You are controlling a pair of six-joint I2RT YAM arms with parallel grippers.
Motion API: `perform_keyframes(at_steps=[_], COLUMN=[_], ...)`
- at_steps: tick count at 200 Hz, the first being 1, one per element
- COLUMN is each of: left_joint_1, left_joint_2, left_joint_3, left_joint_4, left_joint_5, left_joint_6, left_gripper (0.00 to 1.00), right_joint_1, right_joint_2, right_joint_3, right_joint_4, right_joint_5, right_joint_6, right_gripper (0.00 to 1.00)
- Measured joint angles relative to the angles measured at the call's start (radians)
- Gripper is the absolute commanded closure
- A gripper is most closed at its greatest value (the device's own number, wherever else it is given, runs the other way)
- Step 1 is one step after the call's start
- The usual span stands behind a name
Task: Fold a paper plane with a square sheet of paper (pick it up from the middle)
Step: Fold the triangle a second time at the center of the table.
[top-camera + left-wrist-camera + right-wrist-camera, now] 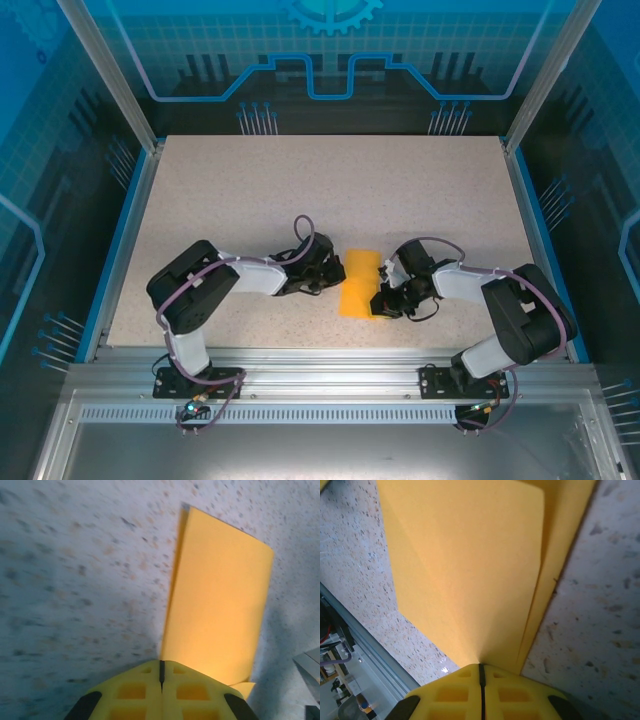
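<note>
The square sheet of paper (pixel 358 285) is an orange-yellow folded oblong between my two grippers, near the table's front middle. My left gripper (pixel 333 277) sits at its left edge, shut. In the left wrist view the yellow fingertips (pixel 150 680) are closed together and the paper's (pixel 220 605) folded edge runs into their seam, with a shadow beneath the sheet. My right gripper (pixel 383 300) is at the paper's near right corner. In the right wrist view that gripper (pixel 481 669) is shut and the paper (pixel 470 570), in two layers, fans out from the seam.
The speckled table (pixel 400 190) stretches open behind the paper. An aluminium rail (pixel 320 370) runs along the near edge and also appears close to the right gripper, rail (pixel 365 645). Blue enclosure walls stand at the sides and back.
</note>
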Motion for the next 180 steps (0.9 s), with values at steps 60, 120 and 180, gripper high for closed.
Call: perform_keyframes(at_steps=[60, 120, 180], left_joint_1=[-0.021, -0.113, -0.112], left_joint_2=[-0.145, -0.079, 0.043], left_joint_3=[0.006, 0.010, -0.008], left_joint_4=[-0.081, 0.040, 0.103], left_joint_5=[-0.023, 0.082, 0.119], left_joint_6=[0.006, -0.062, -0.133], left_gripper=[0.99, 1.00, 1.00], right_joint_1=[0.000, 0.000, 0.000], right_joint_2=[-0.001, -0.010, -0.051], right_joint_3=[-0.003, -0.005, -0.005], right_joint_4=[0.001, -0.004, -0.050], right_joint_5=[0.000, 0.005, 0.018], right_joint_6=[0.000, 0.000, -0.005], right_gripper=[0.93, 0.92, 0.92])
